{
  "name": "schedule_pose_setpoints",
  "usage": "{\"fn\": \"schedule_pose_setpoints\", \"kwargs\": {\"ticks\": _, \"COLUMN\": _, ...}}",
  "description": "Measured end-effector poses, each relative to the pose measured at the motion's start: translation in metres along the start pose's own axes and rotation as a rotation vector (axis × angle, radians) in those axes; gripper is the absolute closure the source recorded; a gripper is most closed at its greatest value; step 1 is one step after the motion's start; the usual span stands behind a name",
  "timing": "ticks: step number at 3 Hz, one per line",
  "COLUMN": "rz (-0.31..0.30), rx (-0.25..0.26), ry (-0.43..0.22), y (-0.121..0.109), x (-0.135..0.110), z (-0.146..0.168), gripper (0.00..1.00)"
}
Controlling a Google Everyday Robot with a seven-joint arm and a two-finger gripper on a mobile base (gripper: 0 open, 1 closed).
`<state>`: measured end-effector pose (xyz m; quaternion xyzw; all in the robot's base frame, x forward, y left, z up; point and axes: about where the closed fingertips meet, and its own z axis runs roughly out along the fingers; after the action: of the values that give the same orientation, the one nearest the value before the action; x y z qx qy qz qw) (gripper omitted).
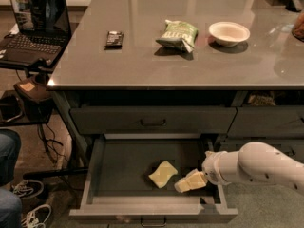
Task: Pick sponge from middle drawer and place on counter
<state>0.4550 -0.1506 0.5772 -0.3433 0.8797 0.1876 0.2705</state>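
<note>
The pale yellow sponge (163, 174) lies flat on the floor of the open middle drawer (123, 165), near the drawer's middle front. My cream gripper (186, 183) reaches in from the right on the white arm (256, 167), low inside the drawer, just right of the sponge and a little apart from it. The glossy grey counter (142, 56) spans the top of the view above the drawers.
On the counter lie a dark small packet (114, 38), a green snack bag (177, 34) and a white bowl (229, 33). A shut drawer (152, 120) sits above the open one. A laptop (33, 23) stands at left, with a person's legs (7, 175) below.
</note>
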Motion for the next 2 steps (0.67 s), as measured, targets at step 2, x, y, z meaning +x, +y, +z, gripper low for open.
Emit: {"fn": "schedule_pose_setpoints", "kwargs": {"ticks": 2, "rz": 0.089, "rx": 0.157, "ry": -0.137, "y": -0.041, "x": -0.025, "z": 0.018, "gripper": 0.00}}
